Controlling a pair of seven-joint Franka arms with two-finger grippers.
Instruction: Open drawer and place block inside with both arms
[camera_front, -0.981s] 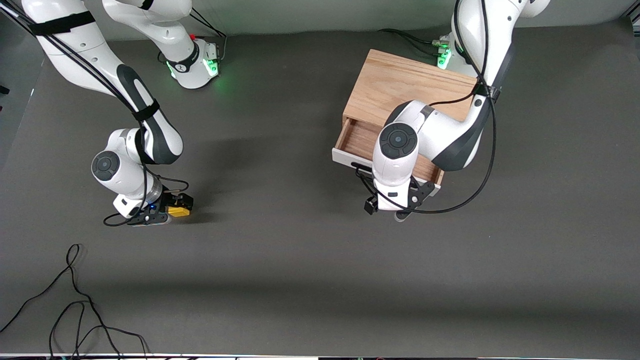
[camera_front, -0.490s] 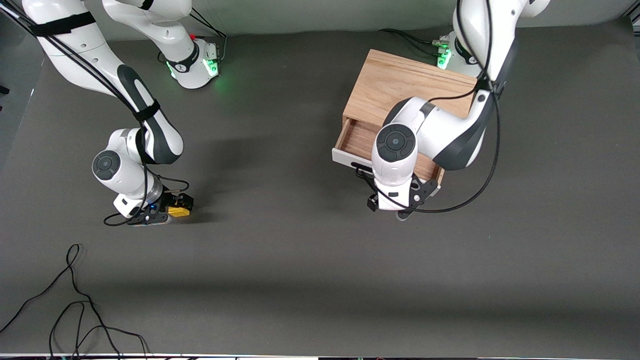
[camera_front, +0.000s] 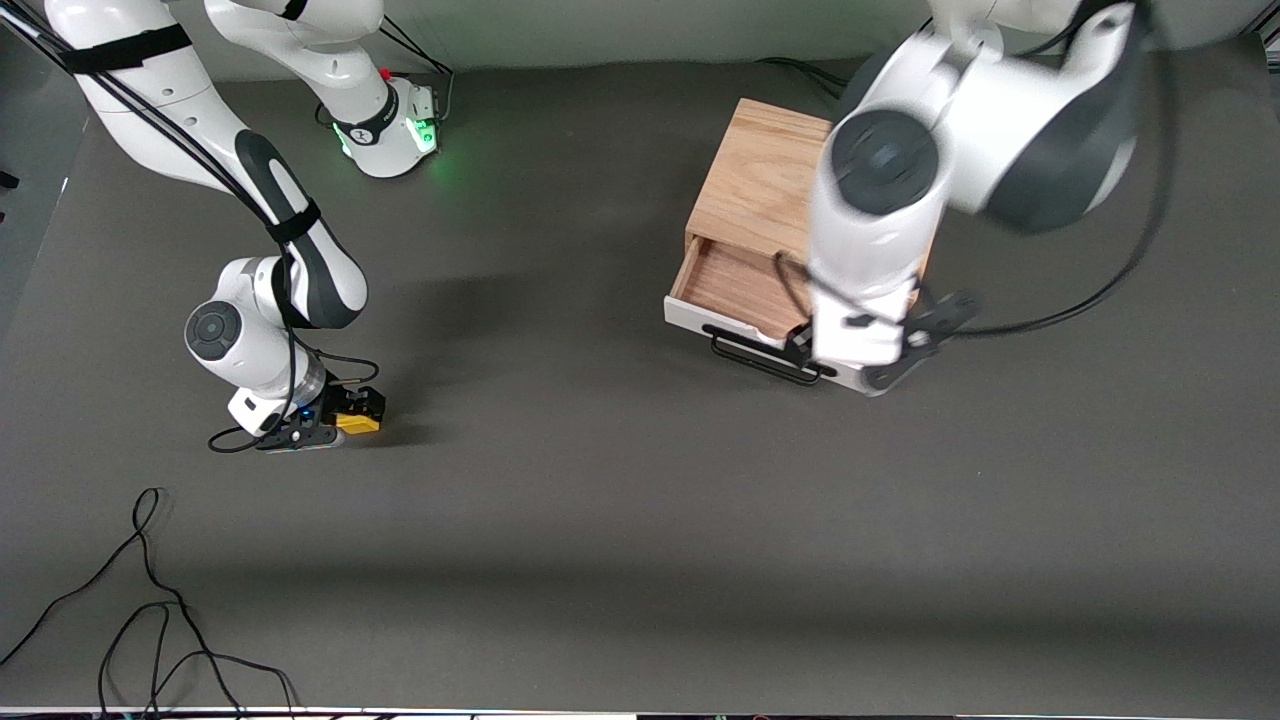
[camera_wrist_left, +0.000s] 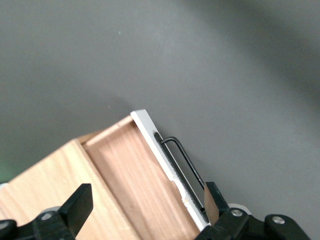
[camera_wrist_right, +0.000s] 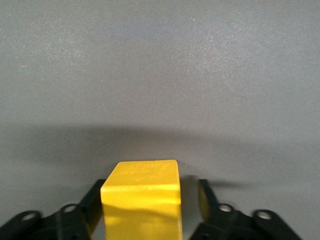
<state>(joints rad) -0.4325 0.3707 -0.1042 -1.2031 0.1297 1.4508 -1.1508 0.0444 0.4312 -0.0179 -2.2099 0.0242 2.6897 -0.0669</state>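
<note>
Surface: dark grey mat, wide bare room between the two arms.
Box: light oak, toward the left arm's end.
Drawer: pulled out, wood interior bare; black handle on the white front.
Left tool: raised over the drawer, fingers spread, released.
Block: yellow, on the surface toward the right arm's end, between the fingers of the right tool; one finger touching, a gap at the other.
Loose cable: near the front edge.

Matt wood drawer, glossy block
</note>
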